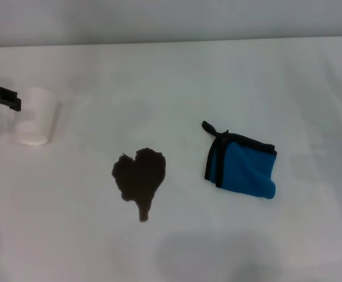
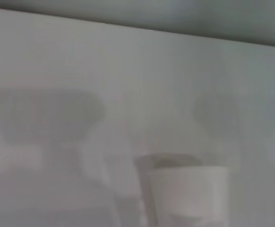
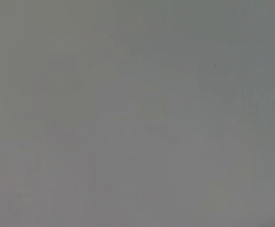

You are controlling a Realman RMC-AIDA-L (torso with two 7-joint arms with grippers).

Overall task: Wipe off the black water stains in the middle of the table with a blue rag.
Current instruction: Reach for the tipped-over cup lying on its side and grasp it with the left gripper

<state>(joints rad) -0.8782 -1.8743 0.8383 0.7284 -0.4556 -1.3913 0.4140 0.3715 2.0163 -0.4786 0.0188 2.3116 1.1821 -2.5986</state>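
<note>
The black water stains (image 1: 139, 179) form one dark heart-shaped blotch with a short drip tail, near the middle of the white table (image 1: 177, 76). To its right lies the blue rag (image 1: 242, 168), folded, with black edging and a loop tab pointing to the far left. No gripper touches either one. My left gripper (image 1: 5, 98) pokes in at the far left edge of the head view, beside a white cup. The right gripper is out of view, and the right wrist view shows only plain grey surface.
A white cup (image 1: 37, 116) lies on the table at the far left, well away from the stain; the left wrist view also shows this cup (image 2: 189, 194). The table's back edge meets a grey wall (image 1: 171, 17).
</note>
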